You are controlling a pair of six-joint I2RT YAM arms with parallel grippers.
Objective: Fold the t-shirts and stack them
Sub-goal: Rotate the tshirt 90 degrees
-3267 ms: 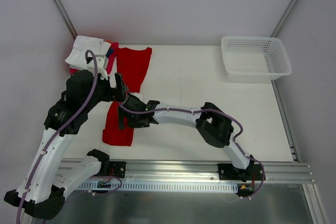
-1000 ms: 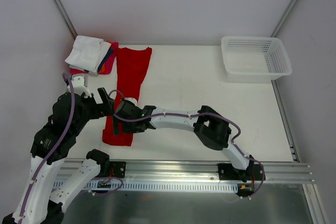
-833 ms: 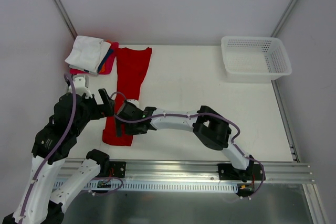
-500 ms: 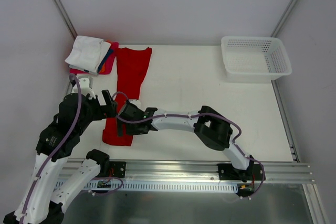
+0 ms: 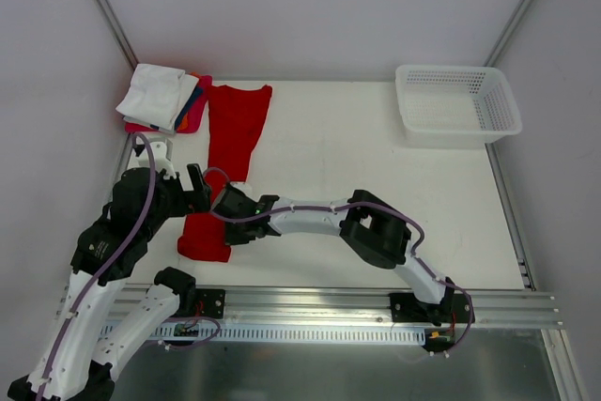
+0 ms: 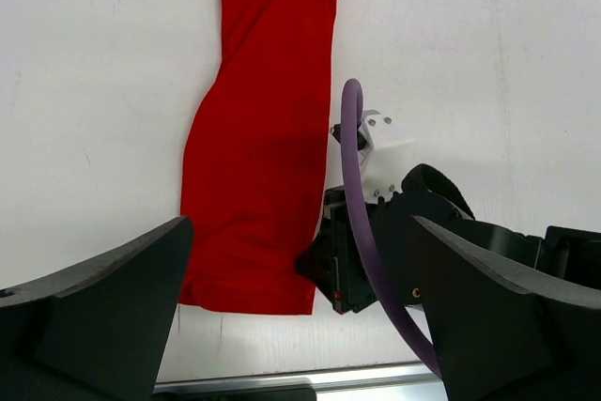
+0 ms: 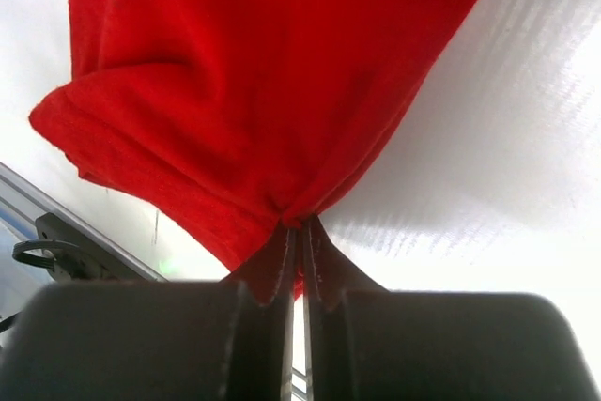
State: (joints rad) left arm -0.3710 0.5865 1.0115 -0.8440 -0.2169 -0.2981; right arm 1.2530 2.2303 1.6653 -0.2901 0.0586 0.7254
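Note:
A bright red t-shirt (image 5: 235, 124) lies folded into a long strip on the table's left side. Its near hem reaches toward the front rail. My right gripper (image 7: 296, 229) is shut on the shirt's right edge close to that hem, and the cloth bunches at the fingertips. The left wrist view shows the red t-shirt (image 6: 263, 138) with the right gripper (image 6: 324, 265) pinching it. My left gripper (image 5: 192, 196) hovers open above the shirt's near left part, with nothing between its wide fingers (image 6: 94, 316). Folded t-shirts, white on top, are stacked (image 5: 155, 96) at the far left corner.
A white mesh basket (image 5: 457, 103) stands at the far right of the table. The metal front rail (image 5: 329, 302) runs just in front of the shirt's hem. The frame post (image 5: 103, 16) and the wall close in the left side by the stack.
My right gripper has shut on the shirt's near right edge, and the hem has shifted slightly left and bunched. The left arm has drawn back and stays open.

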